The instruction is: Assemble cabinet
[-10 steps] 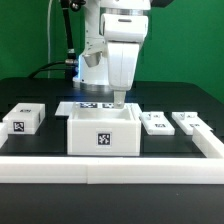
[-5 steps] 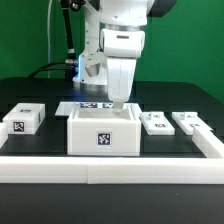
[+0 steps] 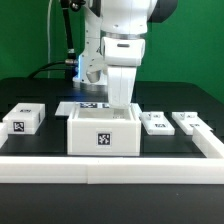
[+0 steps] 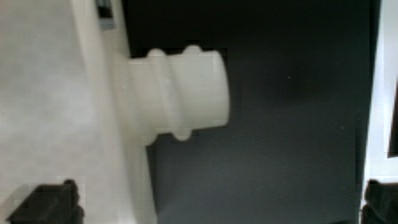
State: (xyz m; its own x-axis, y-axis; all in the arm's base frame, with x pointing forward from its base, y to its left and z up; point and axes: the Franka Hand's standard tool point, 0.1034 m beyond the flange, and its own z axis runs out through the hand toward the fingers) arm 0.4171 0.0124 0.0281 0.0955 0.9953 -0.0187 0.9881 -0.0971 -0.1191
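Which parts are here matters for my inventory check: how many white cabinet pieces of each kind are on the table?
Large box: 1
Tagged block: 1
Small tagged panels: 2
Total: 4

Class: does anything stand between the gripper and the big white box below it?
Nothing visible does. The gripper hangs directly above the back wall of the box, its fingers open. The wrist view shows that wall and its round knob ahead.
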